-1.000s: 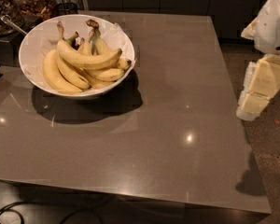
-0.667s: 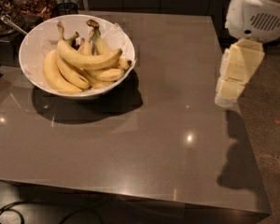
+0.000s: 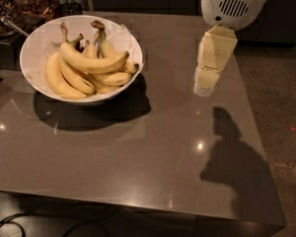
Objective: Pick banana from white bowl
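Observation:
The white bowl (image 3: 38, 44) stands at the back left of the table and holds several yellow bananas. The banana (image 3: 91, 63), long and curved with a thin brownish stem pointing to the back left, lies across the top of the pile. My gripper (image 3: 205, 86) hangs from the cream arm at the upper right. It points down above the table's right half, well to the right of the bowl and clear of it. It holds nothing that I can see.
The grey-brown table (image 3: 138, 157) has its right edge close beyond the gripper and its front edge low in view. Dark clutter and a metal utensil (image 3: 12, 26) lie behind the bowl at the left. Cables (image 3: 10, 226) lie on the floor below.
My gripper has moved left from beyond the table's right edge to over the table, nearer the bowl. The bowl and bananas have not moved.

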Robot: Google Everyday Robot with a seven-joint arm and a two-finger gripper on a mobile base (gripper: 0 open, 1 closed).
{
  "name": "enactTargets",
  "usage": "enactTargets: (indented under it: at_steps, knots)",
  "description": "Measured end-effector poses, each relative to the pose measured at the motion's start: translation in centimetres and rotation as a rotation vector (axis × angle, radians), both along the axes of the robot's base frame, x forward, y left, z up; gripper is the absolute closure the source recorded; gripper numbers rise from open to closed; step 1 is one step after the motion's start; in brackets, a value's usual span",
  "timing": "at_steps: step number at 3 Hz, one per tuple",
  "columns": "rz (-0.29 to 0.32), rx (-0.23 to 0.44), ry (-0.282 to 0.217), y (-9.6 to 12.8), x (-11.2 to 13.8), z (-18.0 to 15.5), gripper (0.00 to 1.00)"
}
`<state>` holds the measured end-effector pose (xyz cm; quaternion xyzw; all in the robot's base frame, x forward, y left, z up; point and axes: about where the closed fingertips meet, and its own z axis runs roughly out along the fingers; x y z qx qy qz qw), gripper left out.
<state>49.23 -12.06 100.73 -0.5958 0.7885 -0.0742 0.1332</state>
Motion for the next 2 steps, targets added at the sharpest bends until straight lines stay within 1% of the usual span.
enactTargets:
  at_steps: [1,2]
  knots:
    - [0.03,0.032,-0.03,2.5,0.3,0.7,0.0]
    - [0.062,0.033,-0.03,6.4,1.2,1.5,0.0]
